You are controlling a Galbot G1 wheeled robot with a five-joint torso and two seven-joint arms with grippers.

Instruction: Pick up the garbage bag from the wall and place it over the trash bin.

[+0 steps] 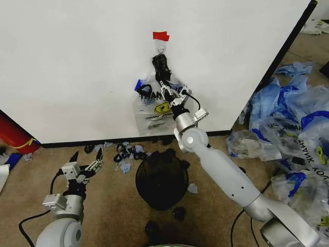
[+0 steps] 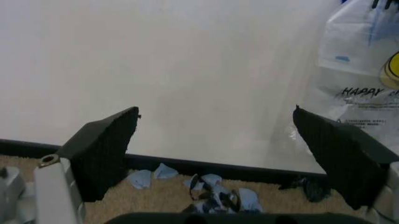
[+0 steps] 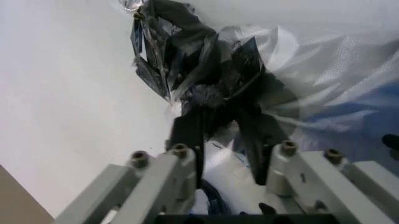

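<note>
With the garbage bag (image 1: 154,110) hanging at frame centre on the wall (image 1: 77,62), the right gripper (image 1: 165,88) is closing its jaws on the bag's gathered top, the left gripper (image 1: 82,165) waits open at lower left, and transfer onto the trash bin (image 1: 162,180) remains.

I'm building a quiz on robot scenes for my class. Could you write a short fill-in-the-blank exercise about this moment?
1. The garbage bag hangs on the wall just below a piece of ____ tape.
2. The ____ gripper is up at the bag's bunched top.
3. The left gripper, low near the floor, has its fingers ____.
4. The trash bin stands on the ____.

Missing words: red; right; open; floor
</note>
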